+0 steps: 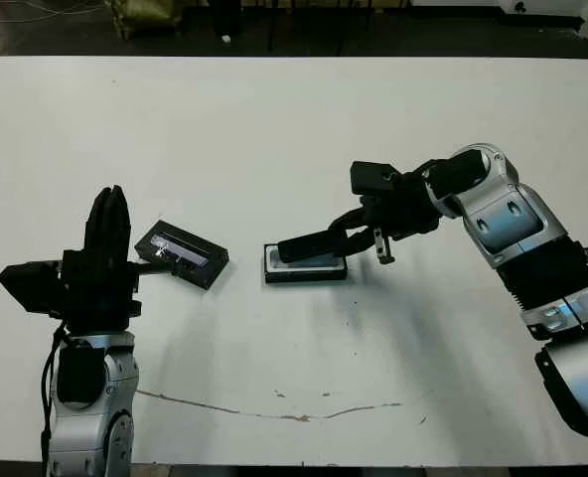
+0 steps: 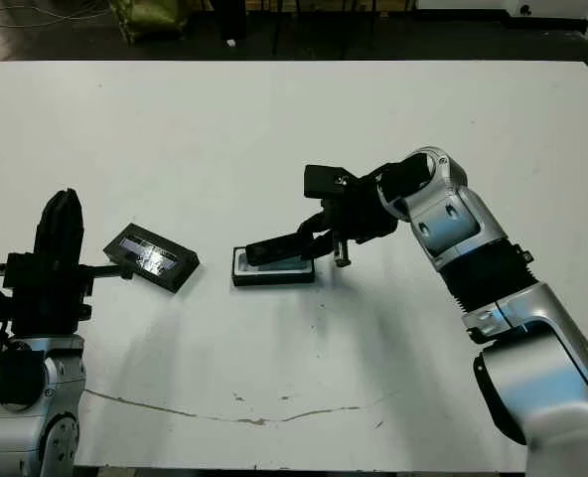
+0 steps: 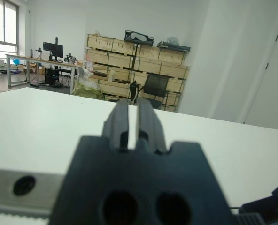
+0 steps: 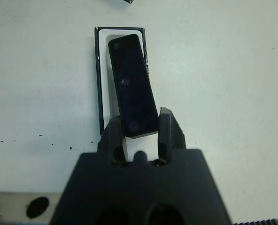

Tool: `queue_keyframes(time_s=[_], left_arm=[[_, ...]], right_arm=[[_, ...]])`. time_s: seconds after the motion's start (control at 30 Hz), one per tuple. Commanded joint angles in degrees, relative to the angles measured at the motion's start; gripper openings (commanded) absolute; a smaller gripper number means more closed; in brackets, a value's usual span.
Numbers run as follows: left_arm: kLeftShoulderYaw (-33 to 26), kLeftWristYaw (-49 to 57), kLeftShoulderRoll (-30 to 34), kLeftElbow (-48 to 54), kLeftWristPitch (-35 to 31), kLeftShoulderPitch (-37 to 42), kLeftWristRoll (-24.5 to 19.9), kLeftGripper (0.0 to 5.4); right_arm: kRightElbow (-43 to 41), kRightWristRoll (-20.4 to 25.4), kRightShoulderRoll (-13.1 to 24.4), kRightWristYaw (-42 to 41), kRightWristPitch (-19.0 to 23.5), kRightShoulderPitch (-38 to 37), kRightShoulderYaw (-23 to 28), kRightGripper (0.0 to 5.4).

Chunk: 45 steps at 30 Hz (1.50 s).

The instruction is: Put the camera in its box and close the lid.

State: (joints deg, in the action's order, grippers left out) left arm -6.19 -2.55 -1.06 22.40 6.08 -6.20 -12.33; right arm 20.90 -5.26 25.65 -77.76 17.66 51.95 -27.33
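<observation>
Pinching one end of the camera (image 4: 132, 86), the right gripper (image 4: 141, 129) holds it skewed over the box (image 4: 99, 79).

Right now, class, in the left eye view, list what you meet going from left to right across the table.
left gripper → lid → box with the camera over it, held by the right gripper → right arm

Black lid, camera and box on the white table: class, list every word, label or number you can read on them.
None can be read.
Flat black lid: its silvery strip shows only blurred marks.
Slim black bar-shaped camera: plain, no print visible.
White-lined black box: no lettering visible.
</observation>
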Motion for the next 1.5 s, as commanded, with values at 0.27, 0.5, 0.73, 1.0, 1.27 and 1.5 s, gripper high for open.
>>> queue_keyframes(time_s=[0.27,0.5,0.73,1.0,1.27,1.5], left_arm=[[-0.1,0.1,-0.1,-0.7,-0.3,-0.9,0.2,0.00],[0.1,0.4,-0.2,-0.6,-0.2,-1.2,0.9,0.00],[0.1,0.0,-0.3,-0.5,-0.4,-1.4,0.4,0.00],[0.3,0.0,-0.5,-0.4,-0.3,-1.5,0.3,0.00],[0.3,0.1,-0.5,-0.5,-0.2,-1.7,0.5,0.00],[0.3,0.1,-0.7,-0.5,-0.1,-1.7,0.5,0.00]], right_arm=[[-2.2,-0.5,0.0,-0.6,2.4,-0.4,-1.4,0.11],[-1.8,-0.4,-0.4,-0.3,1.6,-0.7,-1.8,0.11],[-1.3,-2.1,-0.4,0.4,0.7,-0.7,-3.2,0.11],[-0.6,-1.7,-1.4,0.4,1.3,-1.3,-2.9,0.11],[-0.8,-2.1,-2.1,0.4,1.7,-1.1,-3.6,0.11],[-2.8,-1.9,-2.9,-0.1,3.3,-0.9,-4.4,0.11]])
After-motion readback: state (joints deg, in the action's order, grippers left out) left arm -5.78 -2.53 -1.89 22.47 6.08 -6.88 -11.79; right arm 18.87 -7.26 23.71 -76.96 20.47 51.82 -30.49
